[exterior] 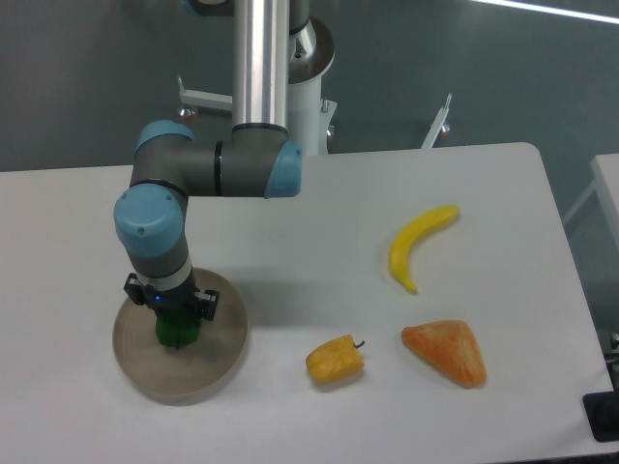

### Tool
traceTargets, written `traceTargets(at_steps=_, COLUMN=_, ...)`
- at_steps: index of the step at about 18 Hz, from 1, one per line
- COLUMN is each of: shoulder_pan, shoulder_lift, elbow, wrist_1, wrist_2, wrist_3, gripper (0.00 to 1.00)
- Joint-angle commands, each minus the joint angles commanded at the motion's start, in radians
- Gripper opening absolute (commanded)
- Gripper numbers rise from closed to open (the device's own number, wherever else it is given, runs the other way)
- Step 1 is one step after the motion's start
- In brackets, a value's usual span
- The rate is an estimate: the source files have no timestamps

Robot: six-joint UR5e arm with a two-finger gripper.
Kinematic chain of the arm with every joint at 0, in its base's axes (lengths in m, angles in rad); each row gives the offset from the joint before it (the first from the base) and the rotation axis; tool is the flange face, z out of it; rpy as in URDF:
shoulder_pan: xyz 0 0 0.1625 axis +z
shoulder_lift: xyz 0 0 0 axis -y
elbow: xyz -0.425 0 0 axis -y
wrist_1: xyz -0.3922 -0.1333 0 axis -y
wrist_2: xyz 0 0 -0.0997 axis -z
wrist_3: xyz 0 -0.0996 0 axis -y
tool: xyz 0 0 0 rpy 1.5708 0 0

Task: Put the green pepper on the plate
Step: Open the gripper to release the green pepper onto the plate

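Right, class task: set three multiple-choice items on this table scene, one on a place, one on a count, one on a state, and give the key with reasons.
1. Where is the green pepper?
A. Beside the banana
B. Over the plate, under the gripper
C. At the table's right edge

2. How many toy foods lie on the table away from the plate?
A. One
B. Five
C. Three

3. What is the gripper doing?
A. It is shut on the green pepper
B. It hangs open above the yellow pepper
C. It is out of view

Key: B, the green pepper sits low over the plate's middle, right below the gripper. C, the banana, yellow pepper and orange wedge rest on the table. A, the gripper's body sits tight around the pepper's top.
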Motion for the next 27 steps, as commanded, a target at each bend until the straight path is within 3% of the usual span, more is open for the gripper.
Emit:
traceTargets(at_steps=13, shoulder_pan=0.0, shoulder_lift=-0.005, elbow=0.0, wrist_1=-0.002, wrist_2=0.0, wrist_3=0.009, gripper=0.38)
traceTargets(at_steps=16, shoulder_pan=0.0, shoulder_lift=-0.006, elbow=-0.002, wrist_1=0.002, wrist_2=0.0, wrist_3=0.012, gripper=0.5)
traceTargets(at_steps=17, shoulder_pan=0.0, shoulder_lift=-0.005, elbow=0.0, wrist_1=0.002, wrist_2=-0.002, wrist_3=0.014, gripper=0.68)
traceTargets(at_steps=18, shoulder_pan=0.0, shoulder_lift=-0.003, elbow=0.002, wrist_1=0.002, wrist_2=-0.002, wrist_3=0.012, gripper=0.96)
traceTargets(at_steps=27, shoulder_pan=0.002, shoulder_lift=0.011, elbow=0.005, wrist_1=-0.006, wrist_2=-0.002, wrist_3=0.012, gripper=1.0)
